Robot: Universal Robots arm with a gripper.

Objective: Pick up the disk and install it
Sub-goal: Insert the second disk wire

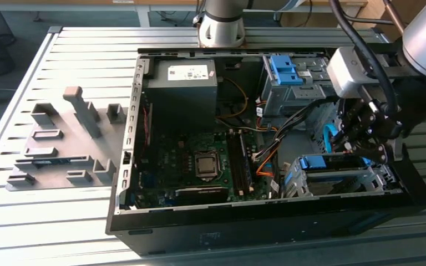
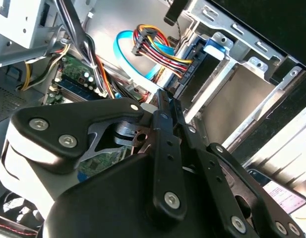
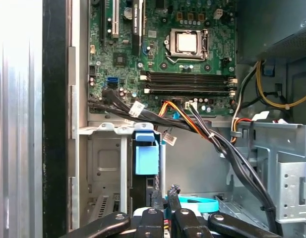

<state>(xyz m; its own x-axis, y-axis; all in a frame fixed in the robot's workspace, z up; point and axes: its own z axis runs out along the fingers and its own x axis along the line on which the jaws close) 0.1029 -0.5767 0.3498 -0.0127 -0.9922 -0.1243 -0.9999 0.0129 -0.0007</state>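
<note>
Robotics lab, slatted metal workbench (image 1: 65,50), open computer case (image 1: 198,221), grey fixtures (image 1: 57,144)

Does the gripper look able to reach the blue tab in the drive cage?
Probably yes: the gripper hangs close to the blue tab in the open drive cage, with nothing between them; the cable bundle runs off to one side.
</note>
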